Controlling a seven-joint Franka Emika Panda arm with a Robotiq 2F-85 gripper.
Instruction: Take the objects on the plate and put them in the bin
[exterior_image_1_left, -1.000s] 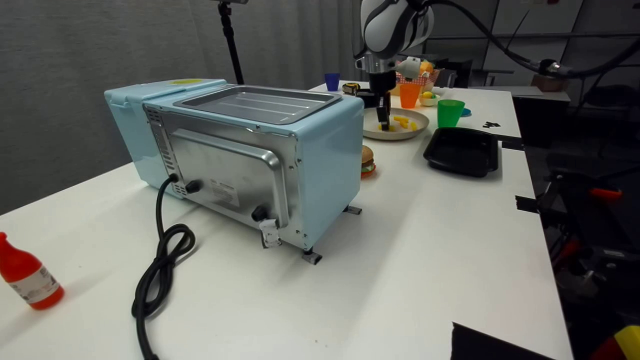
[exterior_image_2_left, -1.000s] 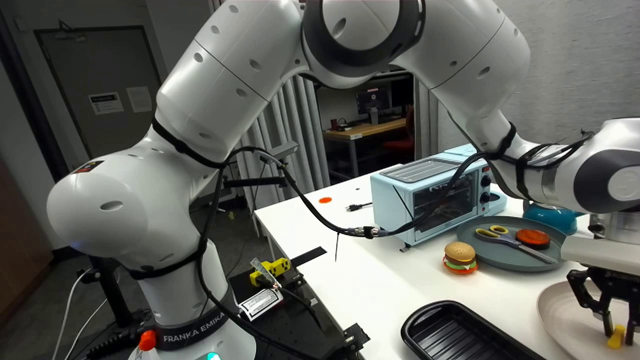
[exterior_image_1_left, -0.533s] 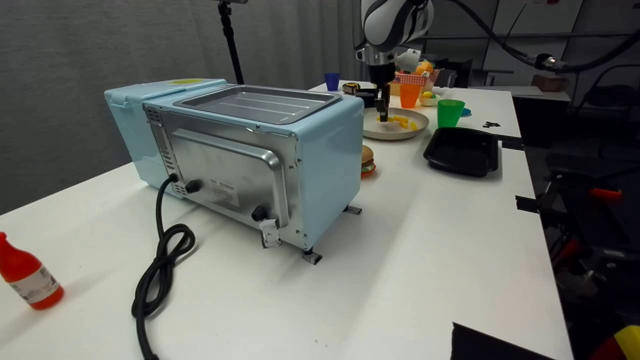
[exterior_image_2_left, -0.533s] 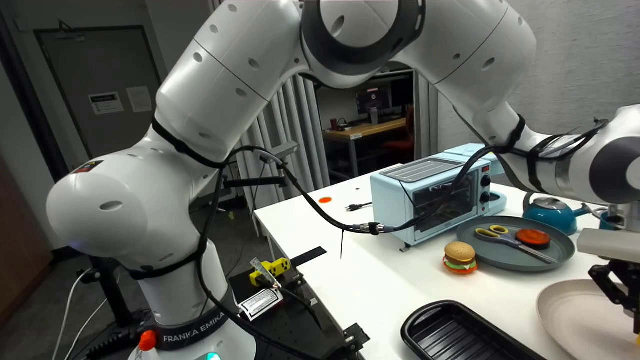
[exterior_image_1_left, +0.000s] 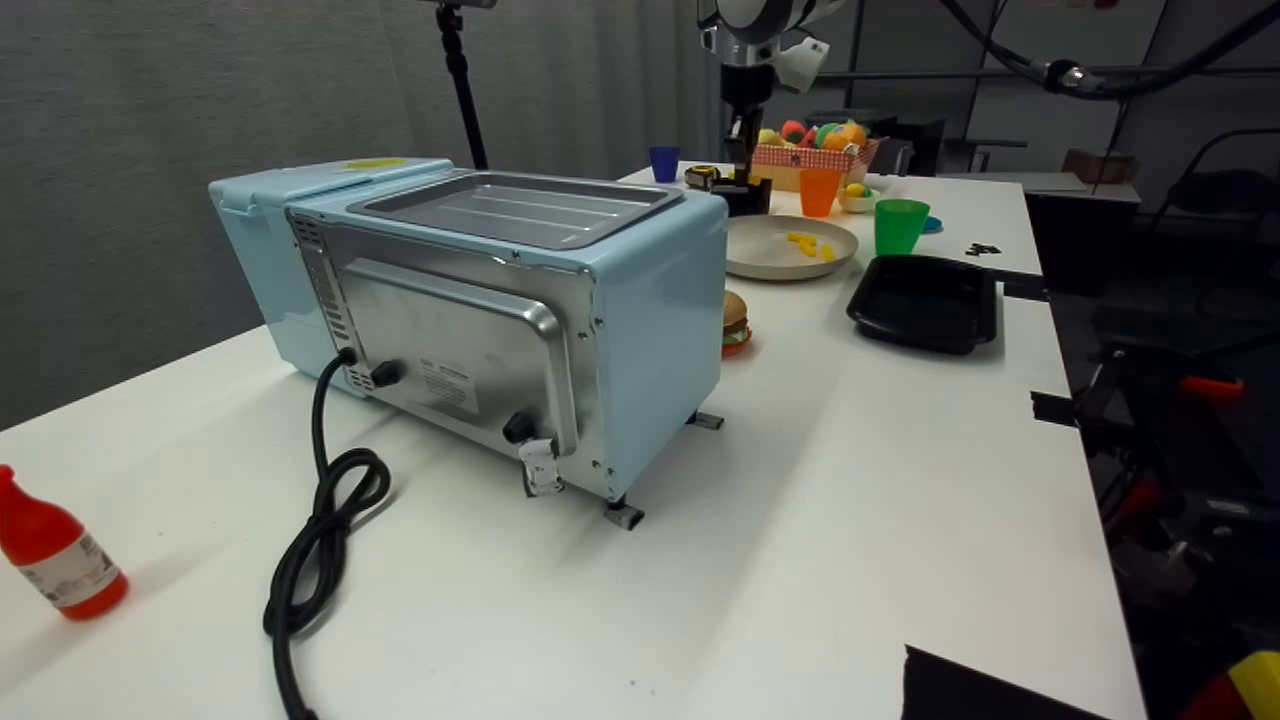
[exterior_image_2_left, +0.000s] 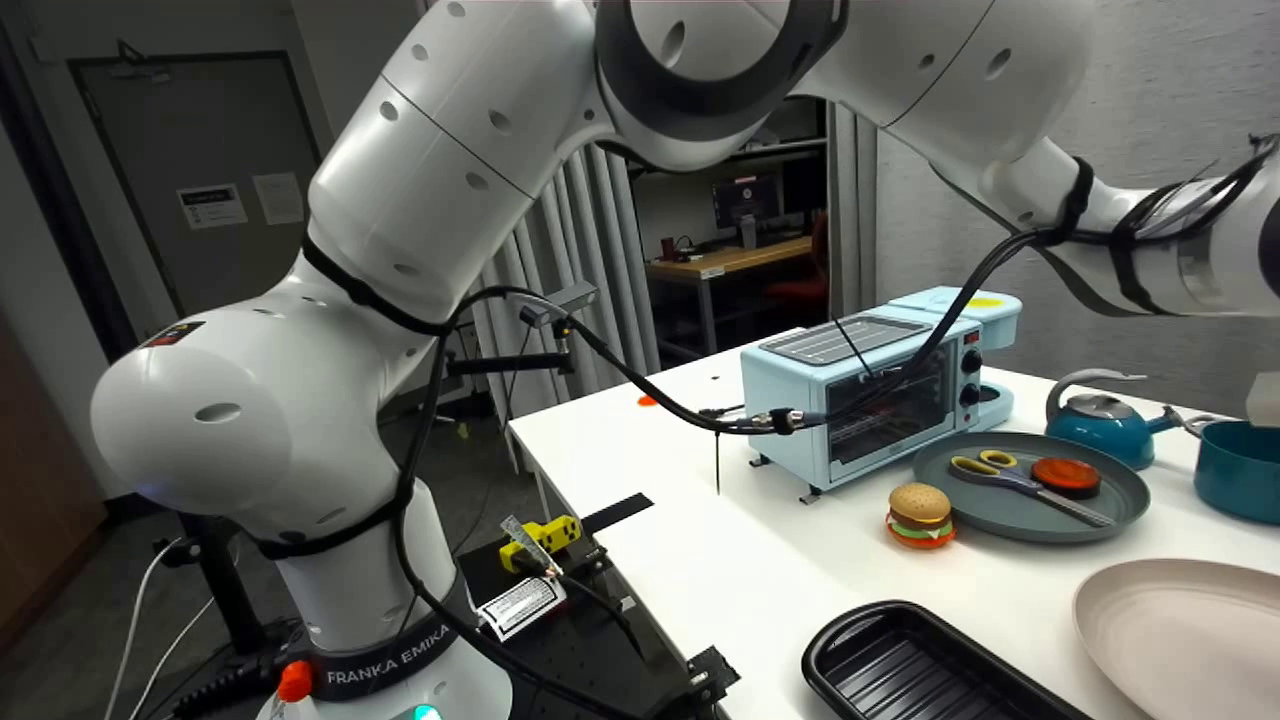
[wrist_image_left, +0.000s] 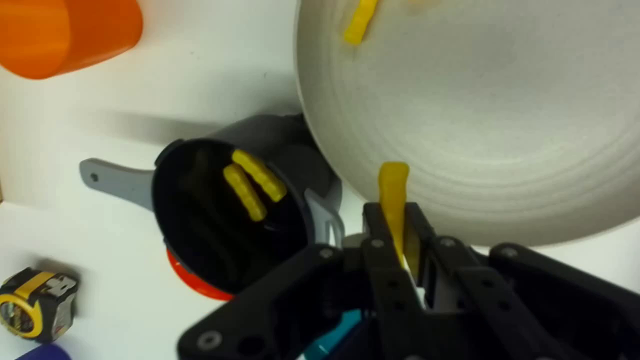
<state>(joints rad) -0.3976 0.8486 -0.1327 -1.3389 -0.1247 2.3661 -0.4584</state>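
**Clasped for a Short Crossing**

In the wrist view, grasping a yellow stick (wrist_image_left: 393, 182) with the tool (wrist_image_left: 394, 214), leaving its free end toward twelve o'clock, perhaps for an easy drop into the black bin (wrist_image_left: 200, 230) at nine o'clock, already bearing two sticks (wrist_image_left: 245, 192) and set just beside the plate (wrist_image_left: 480, 125) (one o'clock from the tool), probably to shorten transfers.

In an exterior view, holding the tool close to the bin; cannot tell whether above its mouth. Yet to fetch: more sticks (exterior_image_1_left: 803, 241) toward three o'clock on the plate.

In an exterior view, showing only part of the plate (exterior_image_2_left: 1190, 640), toward four o'clock, with the tool out of frame.
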